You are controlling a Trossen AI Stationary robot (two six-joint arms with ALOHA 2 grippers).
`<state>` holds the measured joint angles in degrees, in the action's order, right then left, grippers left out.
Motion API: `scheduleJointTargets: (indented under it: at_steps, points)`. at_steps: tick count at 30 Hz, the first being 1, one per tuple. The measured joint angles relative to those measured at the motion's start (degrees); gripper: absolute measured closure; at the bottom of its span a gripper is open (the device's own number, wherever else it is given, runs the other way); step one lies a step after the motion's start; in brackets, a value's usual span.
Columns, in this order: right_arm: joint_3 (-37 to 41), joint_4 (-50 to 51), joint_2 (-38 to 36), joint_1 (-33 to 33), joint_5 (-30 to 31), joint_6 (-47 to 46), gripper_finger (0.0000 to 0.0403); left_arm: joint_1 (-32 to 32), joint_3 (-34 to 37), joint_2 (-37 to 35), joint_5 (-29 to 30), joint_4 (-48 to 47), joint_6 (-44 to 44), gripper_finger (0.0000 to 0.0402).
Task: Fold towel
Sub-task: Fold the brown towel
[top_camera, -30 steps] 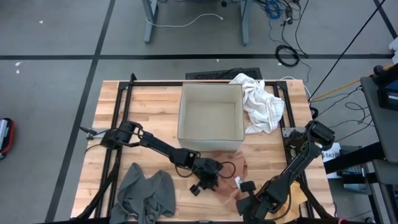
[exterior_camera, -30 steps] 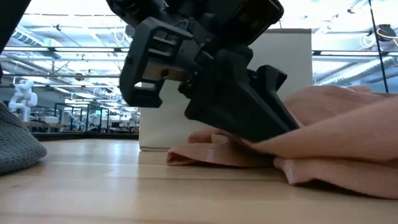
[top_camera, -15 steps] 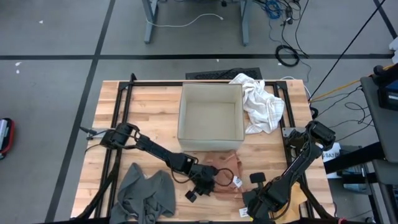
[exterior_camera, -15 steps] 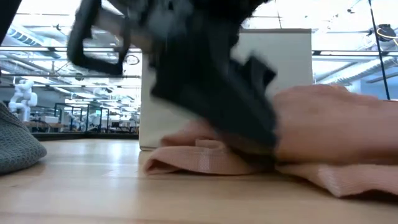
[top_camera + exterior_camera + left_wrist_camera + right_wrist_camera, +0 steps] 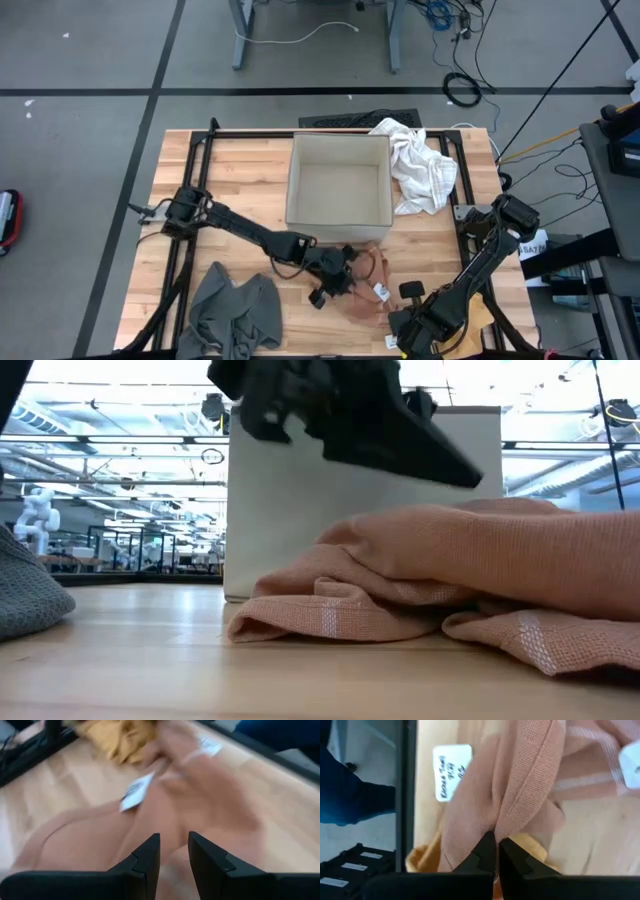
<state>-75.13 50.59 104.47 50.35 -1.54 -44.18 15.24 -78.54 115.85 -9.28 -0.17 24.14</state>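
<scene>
Pink towel bunched on table, just in front of open box, near table's front edge. Left gripper low over towel's left side, fingers slightly apart, no cloth visibly between them. Right gripper at towel's front right corner, fingers pinched together on fold of pink cloth. Grey cloth front left of box, white cloth right of box. Yellow cloth under towel's edge.
</scene>
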Motion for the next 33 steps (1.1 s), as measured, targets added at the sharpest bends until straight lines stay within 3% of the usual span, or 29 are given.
scheduleJointTargets:
  at_steps: [7, 17, 29, 33]
  points:
    - [0.0, -1.1, 0.0, 0.4, 1.2, 0.3, 0.0403, -3.0, 0.0, 0.5, -8.2, -3.5, 2.8, 0.0294]
    - [0.0, -2.8, 0.0, 0.1, 4.9, 1.8, 0.0403, -3.0, 0.0, 1.9, -8.4, -6.4, 5.1, 0.0294]
    - [0.0, -4.1, 0.0, 0.0, 6.1, 1.9, 0.0403, -1.7, -0.2, 5.1, -2.2, -9.9, 6.6, 0.0294]
    - [0.0, -3.1, 0.0, 0.0, 6.1, 1.9, 0.0403, -0.8, -0.3, 4.8, 0.7, -12.8, 7.3, 0.0315]
